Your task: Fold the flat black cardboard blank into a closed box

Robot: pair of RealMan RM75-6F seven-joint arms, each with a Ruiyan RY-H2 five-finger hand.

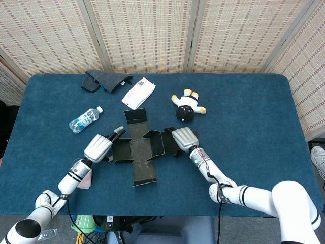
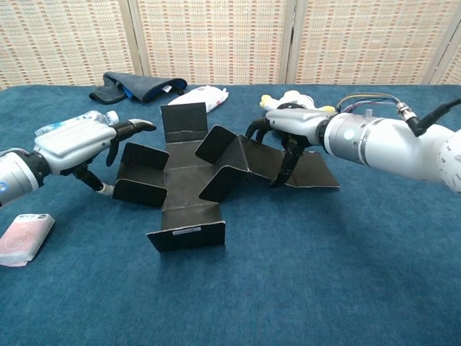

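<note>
flat black cardboard cross-shaped blank [image 1: 138,151] long axis near-far on desk [image 1: 244,127] | left robot hand [image 1: 98,148] fingers spread at left flap, holding nothing | right robot hand [image 1: 185,138] presses raised right flap

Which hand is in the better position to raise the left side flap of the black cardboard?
Probably the left hand: its fingers reach the outer edge of the cardboard blank at that flap. The right hand presses on the opposite, right side panels.

Matt black cardboard blank [image 2: 189,184] lies on napped blue cloth table [image 2: 324,274], beside a clear glossy plastic bottle [image 1: 85,119].
</note>
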